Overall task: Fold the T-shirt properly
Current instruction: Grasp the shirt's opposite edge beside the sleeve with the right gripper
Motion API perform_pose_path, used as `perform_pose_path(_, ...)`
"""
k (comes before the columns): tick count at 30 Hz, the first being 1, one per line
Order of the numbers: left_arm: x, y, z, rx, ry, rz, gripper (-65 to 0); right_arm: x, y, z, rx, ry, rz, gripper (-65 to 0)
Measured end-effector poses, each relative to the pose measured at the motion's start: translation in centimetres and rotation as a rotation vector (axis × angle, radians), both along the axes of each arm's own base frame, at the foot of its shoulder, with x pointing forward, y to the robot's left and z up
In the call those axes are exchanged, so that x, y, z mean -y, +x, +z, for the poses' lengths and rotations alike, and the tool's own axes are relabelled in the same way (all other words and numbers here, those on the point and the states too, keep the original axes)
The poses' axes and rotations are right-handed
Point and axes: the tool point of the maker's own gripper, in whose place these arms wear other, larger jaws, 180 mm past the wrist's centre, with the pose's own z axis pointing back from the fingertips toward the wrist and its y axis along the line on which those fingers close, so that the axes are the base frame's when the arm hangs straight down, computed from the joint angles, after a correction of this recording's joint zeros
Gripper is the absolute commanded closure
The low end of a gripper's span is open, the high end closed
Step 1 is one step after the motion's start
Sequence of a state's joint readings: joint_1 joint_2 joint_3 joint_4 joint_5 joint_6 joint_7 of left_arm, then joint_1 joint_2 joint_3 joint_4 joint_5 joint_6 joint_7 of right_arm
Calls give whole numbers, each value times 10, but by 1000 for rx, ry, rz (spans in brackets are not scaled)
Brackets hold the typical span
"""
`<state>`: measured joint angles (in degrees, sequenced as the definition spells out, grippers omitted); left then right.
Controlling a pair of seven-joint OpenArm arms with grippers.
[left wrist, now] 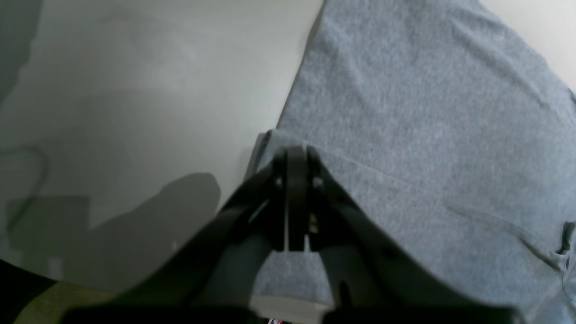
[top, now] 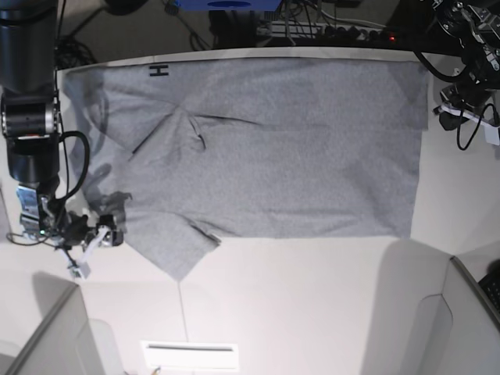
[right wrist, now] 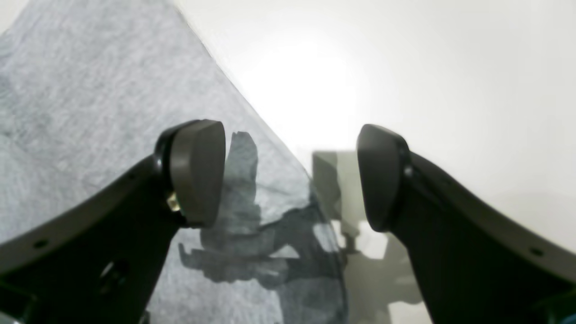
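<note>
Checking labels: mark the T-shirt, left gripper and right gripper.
T-shirt [top: 297,148]: base view, middle of the grey body.
left gripper [left wrist: 294,155]: left wrist view, tips of the shut fingers over the hem edge.
right gripper [right wrist: 290,175]: right wrist view, gap between the open fingers.

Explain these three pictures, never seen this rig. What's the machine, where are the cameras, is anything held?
It is a robot with two arms, each ending in a black two-finger gripper. The base view looks down from above; there the left arm is on the picture's right. The other two cameras sit on the wrists and look along the fingers.

A large heather-grey short-sleeved T-shirt lies spread out on a white flat table.

The left gripper is shut well above a hemmed corner of the T-shirt, holding nothing. The right gripper is wide open over the shirt's edge, one finger above cloth, the other above bare table, holding nothing.
</note>
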<state>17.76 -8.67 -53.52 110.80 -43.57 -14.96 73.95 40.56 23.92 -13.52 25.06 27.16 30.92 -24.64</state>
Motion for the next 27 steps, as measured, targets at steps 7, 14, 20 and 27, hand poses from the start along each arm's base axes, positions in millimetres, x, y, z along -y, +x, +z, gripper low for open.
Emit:
perform_pose_path(7,0,0,0,0,2,0,0,8,-11,-19,-4,-18,-81,-432)
perform_pose_path(14,0,1,1,3,1,-1,0,7,-14,-22,-18,-14,-83,-432)
perform_pose_path(20,0,12,6,33,3,-2,0,-1,-18,-23,-14,10,-42,-431)
perform_pose_path(27,-4,15,5,21,26,7,0,-3,-19,-24,-13,16,-31,-329)
